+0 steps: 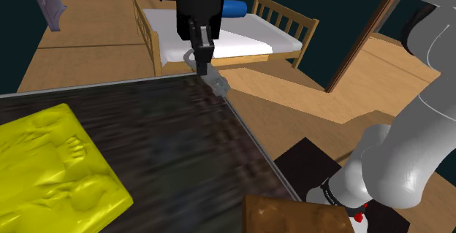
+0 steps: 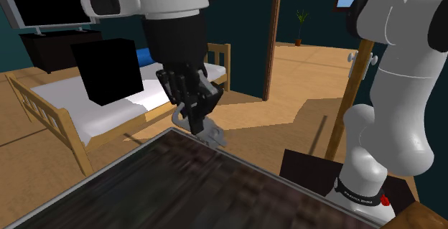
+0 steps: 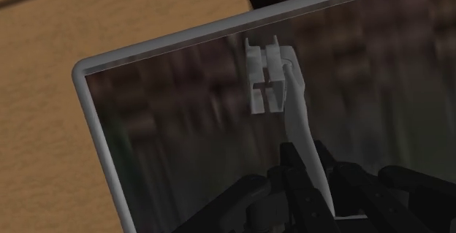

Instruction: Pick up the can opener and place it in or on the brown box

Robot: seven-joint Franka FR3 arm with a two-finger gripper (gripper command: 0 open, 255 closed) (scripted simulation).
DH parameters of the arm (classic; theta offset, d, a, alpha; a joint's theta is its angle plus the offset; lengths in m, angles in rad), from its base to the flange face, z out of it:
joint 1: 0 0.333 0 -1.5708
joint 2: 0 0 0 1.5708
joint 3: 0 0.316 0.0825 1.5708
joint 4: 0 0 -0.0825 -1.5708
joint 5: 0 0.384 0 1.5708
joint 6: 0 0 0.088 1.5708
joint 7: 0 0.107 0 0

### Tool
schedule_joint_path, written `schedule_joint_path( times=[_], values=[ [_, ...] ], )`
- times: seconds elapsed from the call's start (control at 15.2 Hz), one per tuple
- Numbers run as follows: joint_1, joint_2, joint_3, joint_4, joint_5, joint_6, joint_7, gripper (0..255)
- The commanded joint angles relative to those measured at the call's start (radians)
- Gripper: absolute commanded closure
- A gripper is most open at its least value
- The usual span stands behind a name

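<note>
Claw: your claw (image 1: 204, 65) is clamped on the opener (image 1: 218, 85), which hangs from its tip.
Grip: in the wrist view you see the claw (image 3: 303, 177) clasping the pale handle from both sides, with the toothed head (image 3: 267, 85) sticking out ahead.
Opener: grey-white, at the far corner of the table (image 1: 168, 144), with its head close to the grey rim. You cannot tell whether it is clear of the top.
Second exterior view: the claw (image 2: 195, 120) points down and the opener (image 2: 213, 134) sits right at the table's corner edge.
Box: brown (image 1: 289, 213), at the shoulder view's bottom edge, past the table's near corner and beside the arm's base (image 1: 358, 184). It is well apart from the opener.
Table: dark streaked top with a grey rim.
Other: a yellow moulded slab (image 1: 55, 169) lies on the table at the shoulder view's left.
Behind: a wooden bed (image 1: 241, 38) with a white mattress stands beyond the table.
</note>
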Motion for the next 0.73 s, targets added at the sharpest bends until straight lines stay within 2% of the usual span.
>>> schedule_joint_path(
  times=[0.0, 0.66],
  values=[
    [0.008, -0.059, 0.009, -0.068, 0.026, 0.012, 0.022, 255],
    [0.084, -0.280, 0.081, -0.275, 0.144, 0.020, 0.167, 255]
  ],
)
